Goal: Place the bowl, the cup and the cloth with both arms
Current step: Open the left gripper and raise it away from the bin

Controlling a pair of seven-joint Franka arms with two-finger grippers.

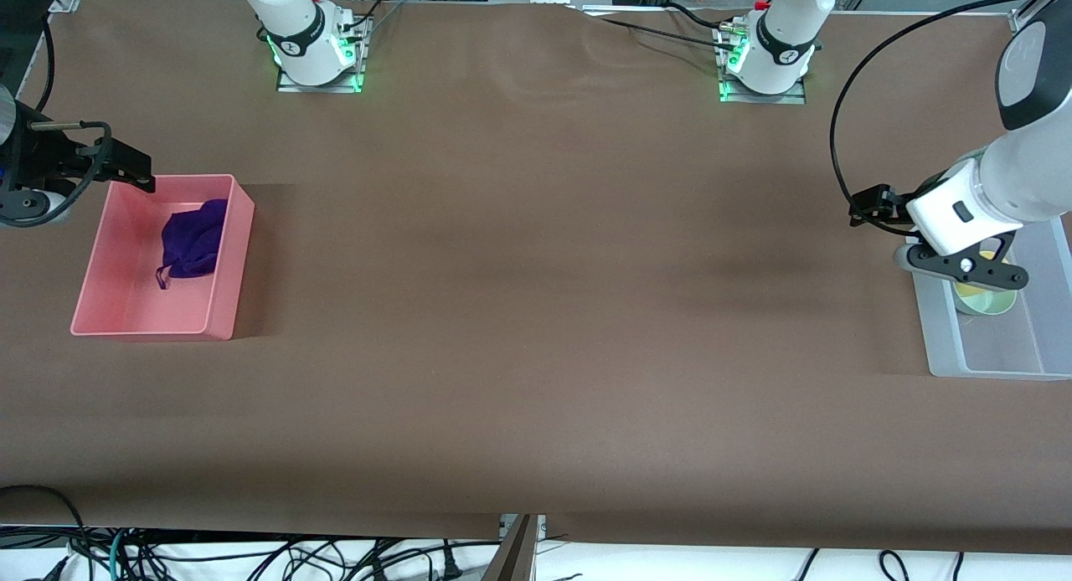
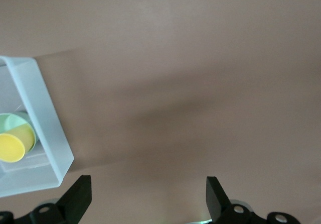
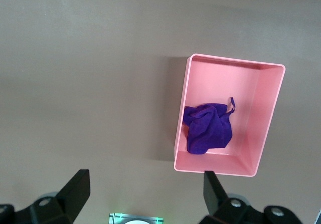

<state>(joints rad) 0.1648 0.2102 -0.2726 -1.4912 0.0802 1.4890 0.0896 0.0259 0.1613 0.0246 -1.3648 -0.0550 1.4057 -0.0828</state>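
Front view: my left gripper (image 1: 959, 263) hangs over the clear bin (image 1: 942, 347) at the left arm's end of the table, above the bowl (image 1: 988, 303); my right gripper (image 1: 126, 169) hangs at the pink bin (image 1: 230, 263), where the cloth (image 1: 194, 239) lies.
Left wrist view: my fingers (image 2: 80, 196) stand wide apart, holding nothing; the cup (image 2: 12, 146) sits nested in the bowl (image 2: 15, 119) inside the bin.
Right wrist view: my fingers (image 3: 77, 189) are spread and empty; the cloth (image 3: 208, 127) rests in the bin.
Step, as I judge: all three items appear placed; next, I lift both arms clear.
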